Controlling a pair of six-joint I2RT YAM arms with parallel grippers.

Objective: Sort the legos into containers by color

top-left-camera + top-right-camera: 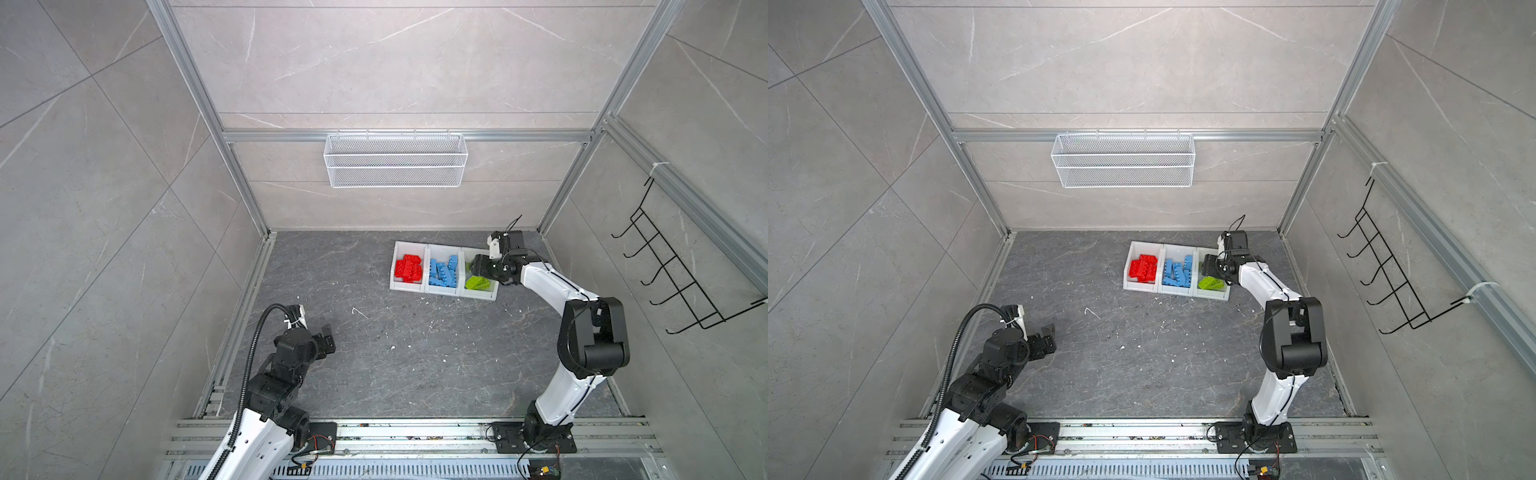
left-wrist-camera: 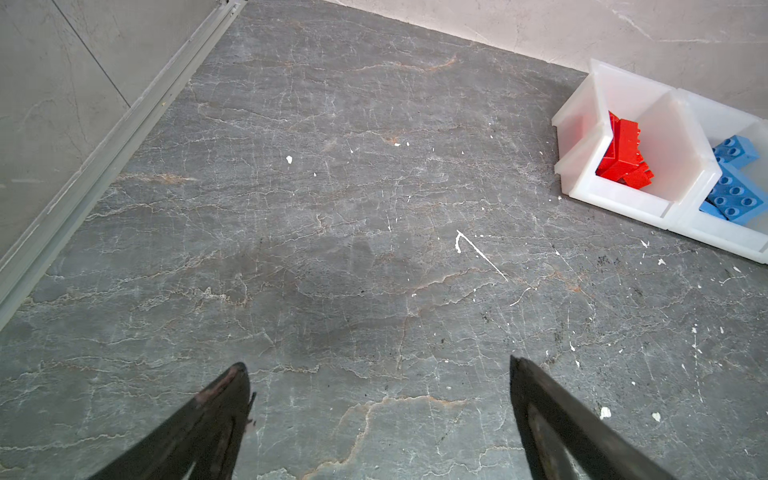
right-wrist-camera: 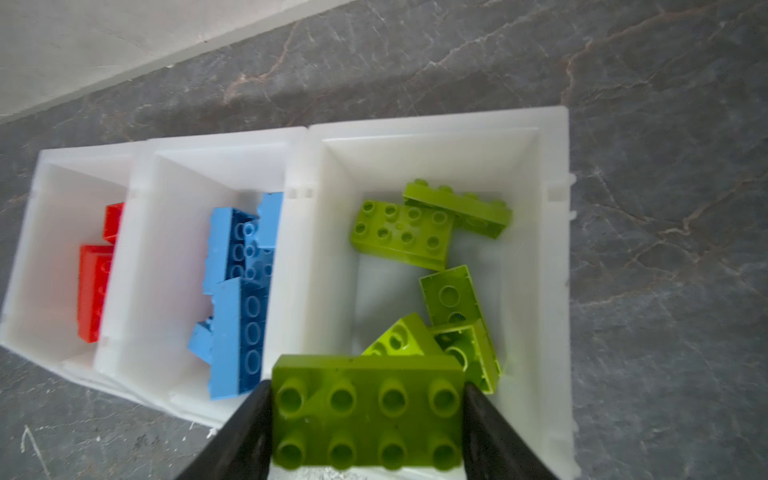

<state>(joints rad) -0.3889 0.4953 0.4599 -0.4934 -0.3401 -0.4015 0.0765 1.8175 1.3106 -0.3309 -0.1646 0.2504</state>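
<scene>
containers (image 1: 405, 286): table (image 1: 374, 353) rear-right | legos (image 1: 409, 269): inside them | lego (image 3: 368, 415) in right claw (image 1: 474, 270): over rightmost container (image 3: 555, 257) | left claw (image 2: 380, 368): front-left

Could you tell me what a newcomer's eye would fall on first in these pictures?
Three white containers at the far side of the table, right of centre, hold red legos, blue legos and green legos, one colour each. The right gripper holds a lime green brick above the green legos; the left gripper hangs open at the near left.
</scene>
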